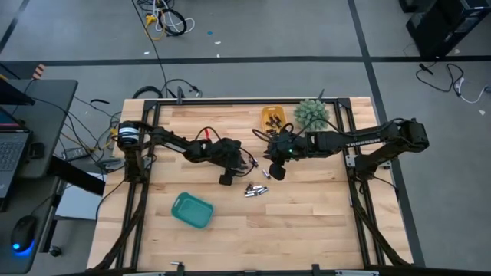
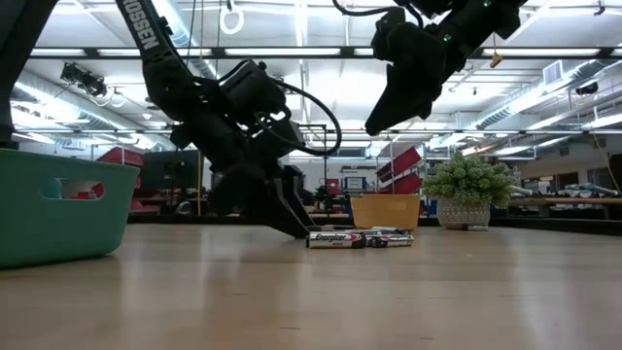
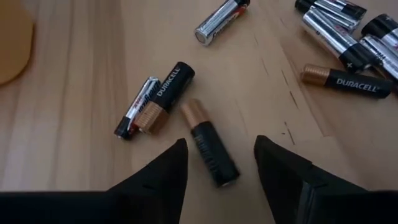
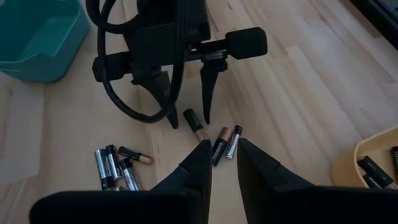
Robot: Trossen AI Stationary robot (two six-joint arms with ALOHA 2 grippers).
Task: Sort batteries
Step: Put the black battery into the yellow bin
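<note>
Loose batteries lie on the wooden table. My left gripper is open and low over the table. Its fingers stand on either side of one black-and-copper battery that lies flat on the wood, without touching it. Two more batteries lie side by side just beyond, and a cluster lies farther off. My right gripper hangs well above the table. Its fingers are a narrow gap apart with nothing between them. From there it looks down on the left gripper.
A teal tray stands near the table's front left. At the back, a yellow tray holds a few batteries next to a small potted plant. Bare wood lies toward the near and right edges.
</note>
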